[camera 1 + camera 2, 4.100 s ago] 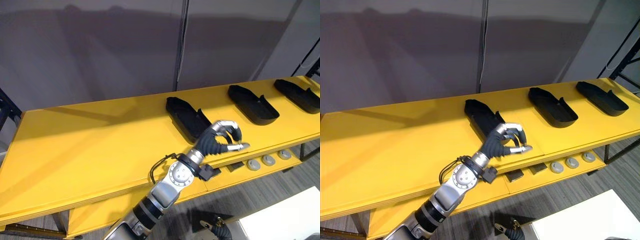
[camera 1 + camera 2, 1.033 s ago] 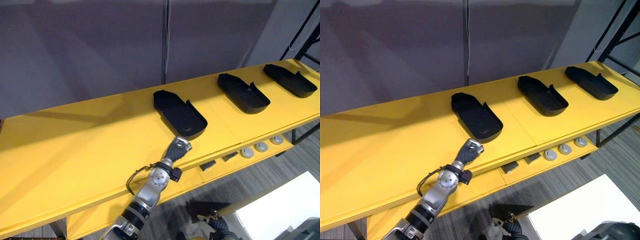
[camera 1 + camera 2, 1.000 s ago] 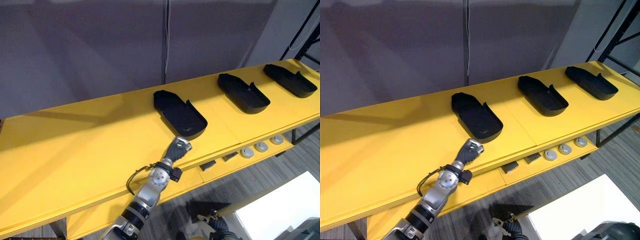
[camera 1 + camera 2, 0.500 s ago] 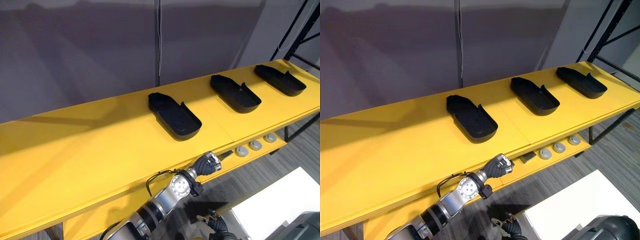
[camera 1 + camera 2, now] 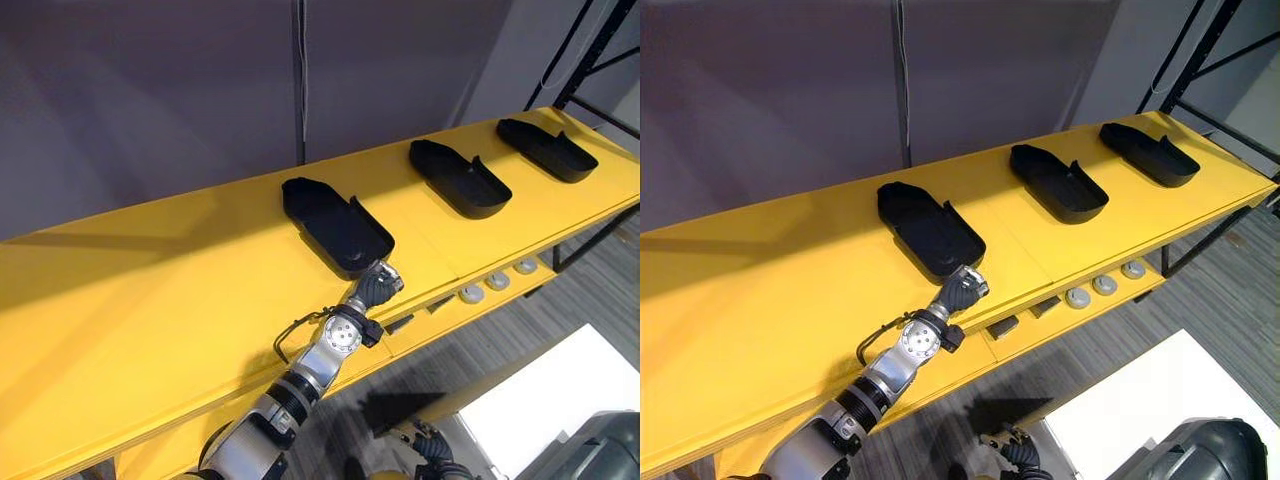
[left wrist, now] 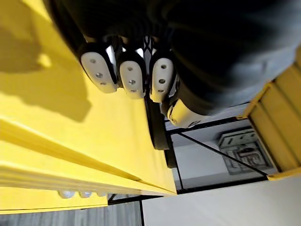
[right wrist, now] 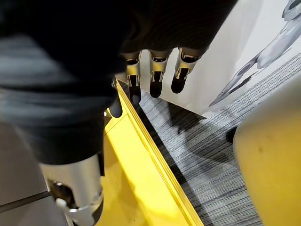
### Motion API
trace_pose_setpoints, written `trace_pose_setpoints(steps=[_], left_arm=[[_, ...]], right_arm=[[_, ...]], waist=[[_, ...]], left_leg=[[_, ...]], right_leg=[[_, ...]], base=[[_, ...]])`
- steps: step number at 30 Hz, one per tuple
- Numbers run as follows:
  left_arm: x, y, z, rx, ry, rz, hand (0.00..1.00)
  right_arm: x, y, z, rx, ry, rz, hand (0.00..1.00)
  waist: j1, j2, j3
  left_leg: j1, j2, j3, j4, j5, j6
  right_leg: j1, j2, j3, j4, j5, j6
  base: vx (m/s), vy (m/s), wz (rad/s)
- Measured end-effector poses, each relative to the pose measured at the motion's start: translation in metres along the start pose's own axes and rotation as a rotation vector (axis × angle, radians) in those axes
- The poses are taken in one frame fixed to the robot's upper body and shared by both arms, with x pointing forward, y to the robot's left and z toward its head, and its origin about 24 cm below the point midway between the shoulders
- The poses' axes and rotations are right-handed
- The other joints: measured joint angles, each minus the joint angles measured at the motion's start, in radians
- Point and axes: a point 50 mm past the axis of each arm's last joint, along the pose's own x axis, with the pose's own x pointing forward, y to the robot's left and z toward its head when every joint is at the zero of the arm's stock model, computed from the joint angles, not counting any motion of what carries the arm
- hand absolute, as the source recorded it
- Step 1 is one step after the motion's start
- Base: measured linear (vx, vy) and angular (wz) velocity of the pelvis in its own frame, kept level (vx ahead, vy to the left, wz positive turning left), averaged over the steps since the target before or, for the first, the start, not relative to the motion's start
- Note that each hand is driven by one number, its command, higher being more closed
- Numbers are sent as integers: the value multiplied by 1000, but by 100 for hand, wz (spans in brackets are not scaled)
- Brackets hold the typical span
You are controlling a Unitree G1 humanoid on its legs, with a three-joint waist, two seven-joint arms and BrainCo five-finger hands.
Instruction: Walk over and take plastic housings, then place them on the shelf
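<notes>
— Since half a second back the left hand [image 5: 378, 282] has come up from below the front edge of the yellow shelf [image 5: 150, 300]; it now sits over the top board.
— Where does it sit against the housings?
— Just at the near end of the nearest housing [image 5: 335, 225]. Whether it touches or is only beside it, I cannot tell.
— And its fingers?
— Curled into a fist with nothing inside them, as its own wrist view shows.
— The other housings?
— The middle housing [image 5: 458, 178] and the far housing [image 5: 547, 148] lie further right on the same board, well apart from each other. All three rest open side up and have kept their places; only the camera has shifted.
— The right hand?
— The right hand [image 7: 156, 75] hangs low with its fingers loosely bent, holding nothing, over the grey floor [image 7: 207, 155] beside a yellow edge.
— Anything under the top board?
— A lower shelf [image 5: 483, 297] with three pale round discs [image 5: 497, 281] in a row.
</notes>
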Motion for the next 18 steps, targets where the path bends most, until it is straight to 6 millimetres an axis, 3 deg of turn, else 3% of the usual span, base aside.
trace_pose_setpoints(steps=[12,18], left_arm=[[1,15,-14,-12,74,61,100],[4,33,-15,10,82,136,100]], right_arm=[[3,-2,-1,57,20,-31,0],[4,-2,0,58,17,-31,0]], waist=[[-14,-1,11],[-16,0,18]], left_leg=[[-7,-3,-2,1,0,0],[-7,-4,-4,1,-1,0]], right_leg=[[-7,-2,0,0,0,0],[-13,-2,1,-2,0,0]], base=[[-48,9,0],[-59,8,0]])
